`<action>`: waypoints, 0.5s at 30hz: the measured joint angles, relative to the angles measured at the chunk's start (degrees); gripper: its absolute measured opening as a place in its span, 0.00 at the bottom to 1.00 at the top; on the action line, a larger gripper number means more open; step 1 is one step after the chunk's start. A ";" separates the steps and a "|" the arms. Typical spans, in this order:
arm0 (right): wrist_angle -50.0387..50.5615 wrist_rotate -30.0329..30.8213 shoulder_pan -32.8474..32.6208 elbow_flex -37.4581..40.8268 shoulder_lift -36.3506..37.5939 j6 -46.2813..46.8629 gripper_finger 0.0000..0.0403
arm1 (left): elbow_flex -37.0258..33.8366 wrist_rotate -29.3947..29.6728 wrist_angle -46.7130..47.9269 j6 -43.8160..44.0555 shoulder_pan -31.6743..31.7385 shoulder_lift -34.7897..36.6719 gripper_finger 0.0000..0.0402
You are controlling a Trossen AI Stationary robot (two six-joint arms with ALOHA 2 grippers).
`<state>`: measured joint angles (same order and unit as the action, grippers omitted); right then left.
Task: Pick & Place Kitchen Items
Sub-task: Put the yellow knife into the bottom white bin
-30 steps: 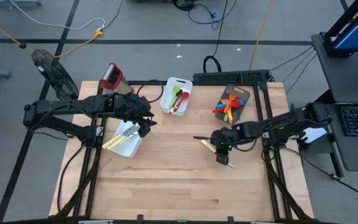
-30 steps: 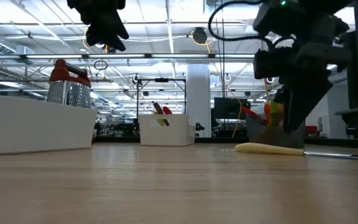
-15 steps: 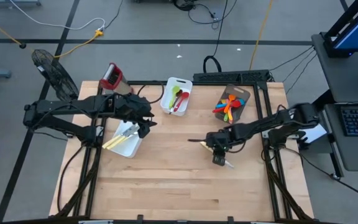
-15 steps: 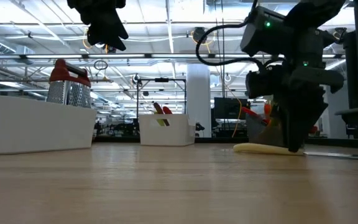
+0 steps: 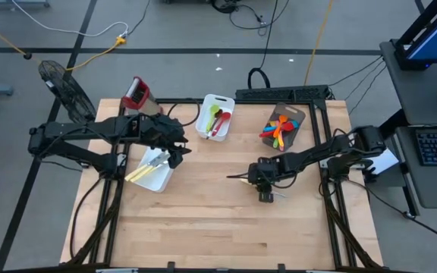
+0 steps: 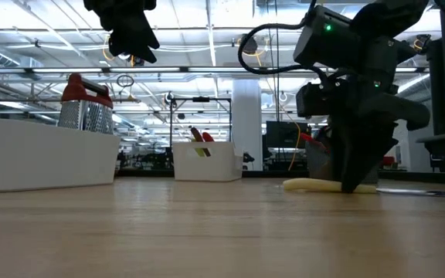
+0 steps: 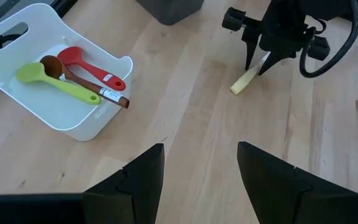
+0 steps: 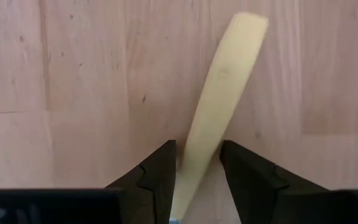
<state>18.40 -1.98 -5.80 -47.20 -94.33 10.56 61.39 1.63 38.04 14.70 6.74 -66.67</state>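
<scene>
A piece of cutlery with a cream handle lies flat on the wooden table, right of centre; the handle also shows in the low view and the left wrist view. My right gripper points down over it, open, with one finger on each side of the handle, low at the table. My left gripper hangs open with nothing between its fingers, high above the left white tray that holds cream-handled cutlery. My right gripper comes from above with its fingers lying across the cream handle, near the end toward the metal part. The handle lies flat on the table between them. Whether the fingers touch it, I cannot tell.
A white tray at the back middle holds a green, a red and a wooden spoon. A dark tray at the back right holds several coloured utensils. A red-topped grater stands at the back left. Bare wood lies toward the near edge.
My right gripper has come down toward the table and a little toward the left edge, rolling its wrist, until its fingers stand on either side of the cream handle. The gap between its fingers looks the same.
</scene>
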 joint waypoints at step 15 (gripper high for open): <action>0.74 6.72 -2.27 0.07 -3.90 -9.87 0.12 | 0.00 -0.03 -0.04 0.02 0.00 0.00 0.52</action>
<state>19.14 4.73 -8.08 -47.13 -98.24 0.70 61.39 1.60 38.00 14.72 6.74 -66.67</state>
